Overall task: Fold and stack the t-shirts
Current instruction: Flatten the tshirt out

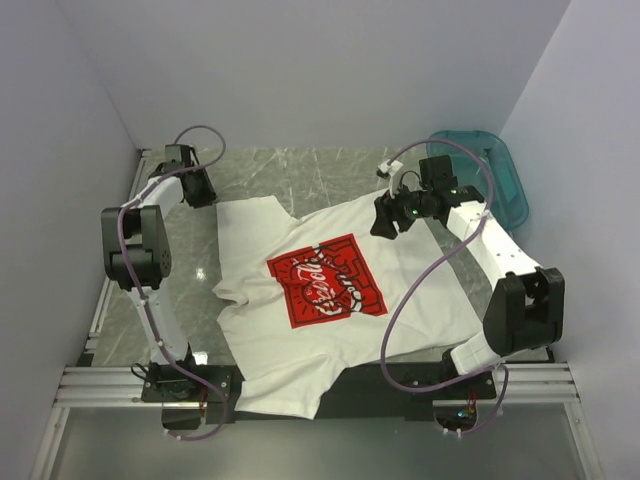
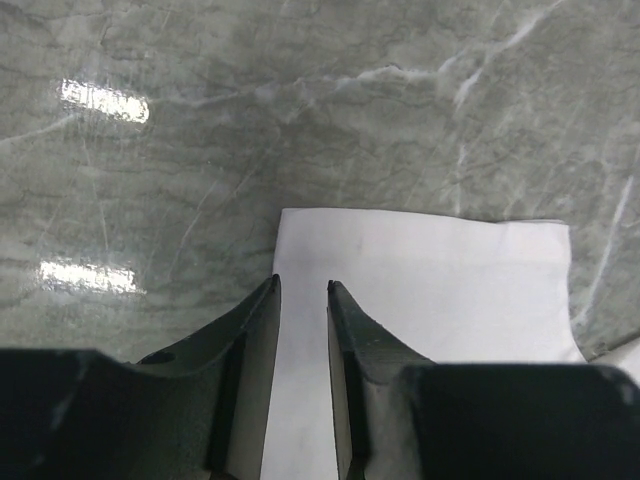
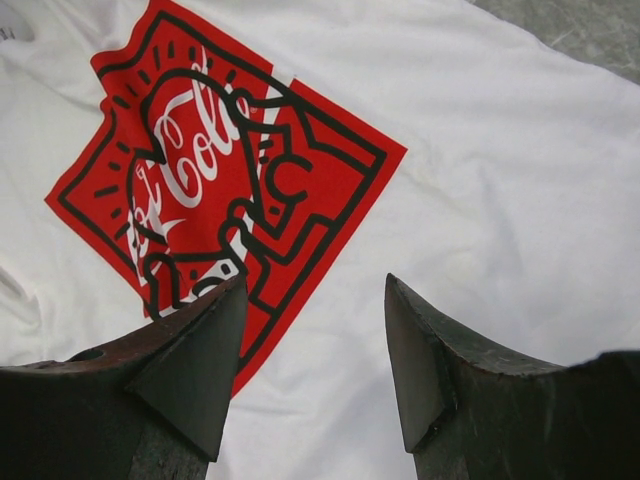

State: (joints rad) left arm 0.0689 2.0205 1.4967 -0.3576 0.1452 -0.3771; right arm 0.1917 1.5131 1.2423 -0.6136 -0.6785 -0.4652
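Right, I have both sets of jaws over the counter (image 1: 300, 170). The left jaws stand a narrow gap apart, low over the far left sleeve (image 2: 430, 290) of the t-shirt (image 1: 300, 350). In my left wrist view the sleeve lies flat, its corner just ahead of the tips. White cloth shows through the gap between them, and as far as I can see it is not pinched. Grey marbled stone lies beyond those jaws and to their left.

The right jaws are wide apart with nothing between them, hanging above the shirt's lower body. Just ahead of them and a little to their left I see the red print (image 3: 220, 170) with its white script, face up on white cloth.

From the top camera the t-shirt lies spread between the two sets of jaws, print (image 1: 326, 280) upward. The left jaws are at its far left sleeve and the right jaws near its far hem corner. Its other sleeve reaches toward the arm bases and laps over the dark rail (image 1: 390, 385) there. A teal basin (image 1: 500, 170) sits behind the right jaws in the far right corner, apart from the shirt.
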